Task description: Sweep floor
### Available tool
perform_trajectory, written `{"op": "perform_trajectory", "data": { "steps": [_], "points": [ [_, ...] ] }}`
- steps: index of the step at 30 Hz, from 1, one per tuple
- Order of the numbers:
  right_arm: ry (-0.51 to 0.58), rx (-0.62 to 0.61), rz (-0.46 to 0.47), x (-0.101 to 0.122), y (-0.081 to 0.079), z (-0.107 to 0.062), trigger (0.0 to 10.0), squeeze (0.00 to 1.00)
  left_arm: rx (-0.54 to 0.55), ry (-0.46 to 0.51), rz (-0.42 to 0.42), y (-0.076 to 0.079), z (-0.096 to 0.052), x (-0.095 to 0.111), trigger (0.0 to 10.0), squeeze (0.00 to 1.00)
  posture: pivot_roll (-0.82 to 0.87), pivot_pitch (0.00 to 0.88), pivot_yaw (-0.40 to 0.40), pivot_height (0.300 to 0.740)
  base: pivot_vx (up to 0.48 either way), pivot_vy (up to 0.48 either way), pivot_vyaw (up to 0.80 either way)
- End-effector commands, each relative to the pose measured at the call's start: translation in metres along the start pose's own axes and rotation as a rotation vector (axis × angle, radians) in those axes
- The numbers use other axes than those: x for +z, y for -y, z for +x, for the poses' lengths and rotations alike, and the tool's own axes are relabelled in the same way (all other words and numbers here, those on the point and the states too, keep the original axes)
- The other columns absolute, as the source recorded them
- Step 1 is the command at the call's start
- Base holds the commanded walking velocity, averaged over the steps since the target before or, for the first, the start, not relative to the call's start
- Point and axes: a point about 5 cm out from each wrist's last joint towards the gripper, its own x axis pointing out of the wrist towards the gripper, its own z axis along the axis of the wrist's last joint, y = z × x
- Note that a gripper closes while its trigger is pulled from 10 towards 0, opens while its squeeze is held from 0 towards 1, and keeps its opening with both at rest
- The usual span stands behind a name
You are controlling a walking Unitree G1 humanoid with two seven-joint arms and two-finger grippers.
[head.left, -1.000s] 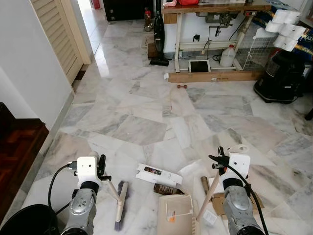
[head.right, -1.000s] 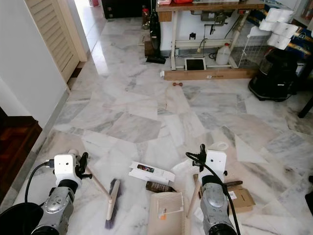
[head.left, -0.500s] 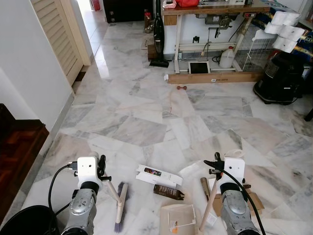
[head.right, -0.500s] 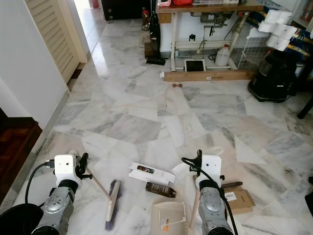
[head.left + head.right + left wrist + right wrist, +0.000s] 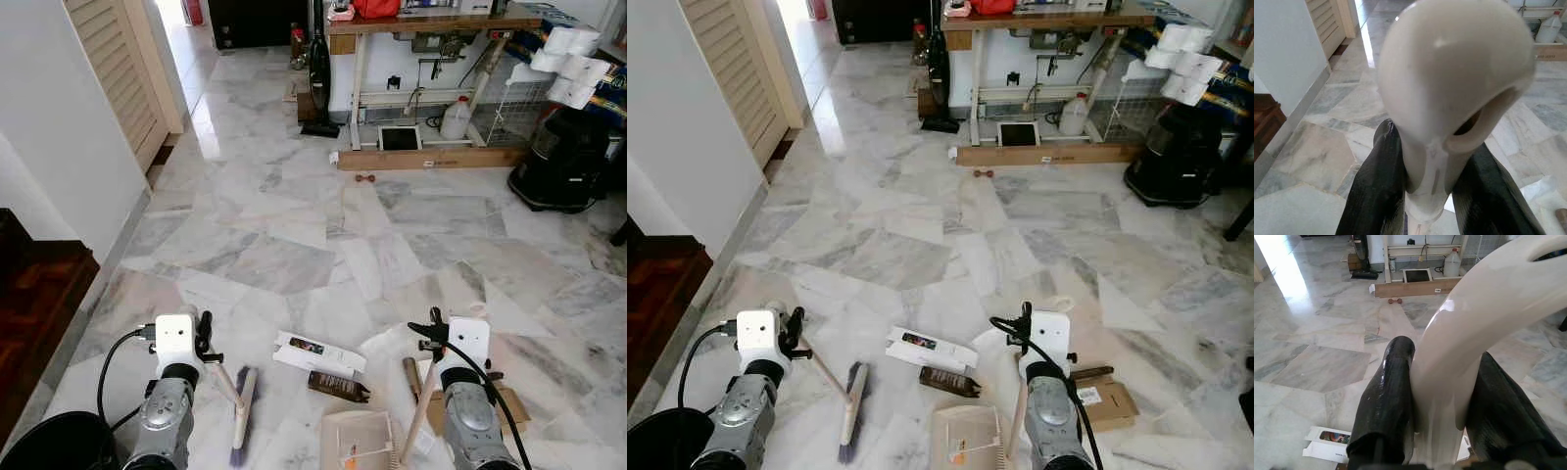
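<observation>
My left gripper (image 5: 203,337) is shut on the cream handle (image 5: 1449,98) of a short broom. Its brush head (image 5: 242,411) rests on the marble floor just right of that arm. My right gripper (image 5: 431,335) is shut on the cream dustpan handle (image 5: 1469,333). The beige dustpan (image 5: 356,443) lies on the floor at the bottom edge between the arms. Litter lies between the arms: a flat white box (image 5: 317,353), a brown wrapper (image 5: 339,387), a small brown tube (image 5: 411,376) and a cardboard box (image 5: 502,406) by the right arm.
A black bin (image 5: 54,443) stands at the bottom left beside a dark wooden step (image 5: 39,294). A louvred door (image 5: 118,69) is at far left. At the back stand a wooden table (image 5: 431,20), an upright vacuum (image 5: 318,69), a jug (image 5: 456,116) and a black vacuum (image 5: 568,157).
My right arm has drawn back and slightly left with the dustpan, which now lies lower in view and uncovers the brown wrapper. The left arm and broom have stayed put.
</observation>
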Motion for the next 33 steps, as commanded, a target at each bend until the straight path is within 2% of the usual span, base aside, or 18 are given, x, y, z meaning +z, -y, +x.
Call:
{"op": "perform_trajectory", "data": {
  "steps": [1,33],
  "points": [
    [-0.015,-0.004,0.011,-0.0027,-0.0001,-0.0010,10.0,0.00,0.009,-0.060,-0.006,-0.0030,-0.0048,-0.0104,10.0,0.00,-0.02,0.005,0.046,0.740,0.000,0.000,0.00],
    [-0.001,-0.002,0.051,-0.0002,0.0021,0.0001,10.0,0.00,0.006,-0.063,-0.009,-0.0011,-0.0059,-0.0121,10.0,0.00,-0.02,0.000,0.040,0.740,0.000,0.000,0.00]
  ]
}}
